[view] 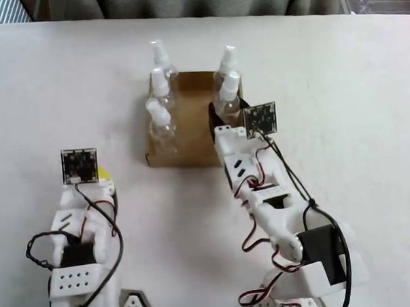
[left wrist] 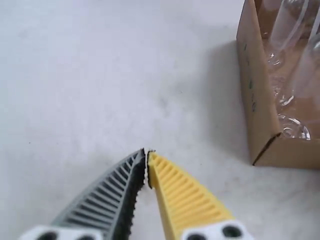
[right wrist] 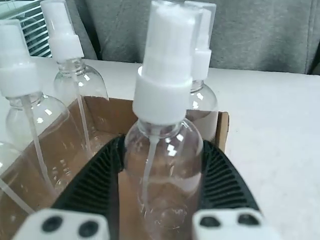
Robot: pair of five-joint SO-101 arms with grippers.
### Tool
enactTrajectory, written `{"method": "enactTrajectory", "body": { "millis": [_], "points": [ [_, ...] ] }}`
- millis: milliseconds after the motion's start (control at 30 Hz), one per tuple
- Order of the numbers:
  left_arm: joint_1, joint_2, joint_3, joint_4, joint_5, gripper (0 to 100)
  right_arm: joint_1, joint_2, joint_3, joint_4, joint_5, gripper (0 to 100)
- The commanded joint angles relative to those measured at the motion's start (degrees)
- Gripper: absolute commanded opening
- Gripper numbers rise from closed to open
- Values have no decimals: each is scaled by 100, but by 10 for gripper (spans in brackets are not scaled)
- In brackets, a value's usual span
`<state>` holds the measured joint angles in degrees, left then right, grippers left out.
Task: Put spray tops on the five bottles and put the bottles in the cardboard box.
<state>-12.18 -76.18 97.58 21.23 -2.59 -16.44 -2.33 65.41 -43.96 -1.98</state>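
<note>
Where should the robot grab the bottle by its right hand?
Probably the round clear body of the bottle, under the white spray top, coming from the arm's side of the cardboard box. It stands upright and the body is its widest part; the right gripper closes on both sides there.

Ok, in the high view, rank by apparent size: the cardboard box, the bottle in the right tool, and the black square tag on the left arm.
Largest: cardboard box. The held bottle and the black square tag look about alike; the tag sits nearer the camera, so unranked.
</note>
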Motion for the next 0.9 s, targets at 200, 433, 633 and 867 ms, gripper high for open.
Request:
{"method": "enactTrajectory", "body": {
  "millis": [200,433,633,867],
  "points": [
    [-22,31,-18,-141,-44,20,57,-22,-281,268,79,15],
    [-22,31,-18,-141,-44,20,84,-22,-273,295,519,15],
    [-22,40,-18,-141,-44,20,84,13,-229,303,308,15],
    [-22,40,-18,-141,-44,20,84,611,-273,259,352,15]
  ]
}}
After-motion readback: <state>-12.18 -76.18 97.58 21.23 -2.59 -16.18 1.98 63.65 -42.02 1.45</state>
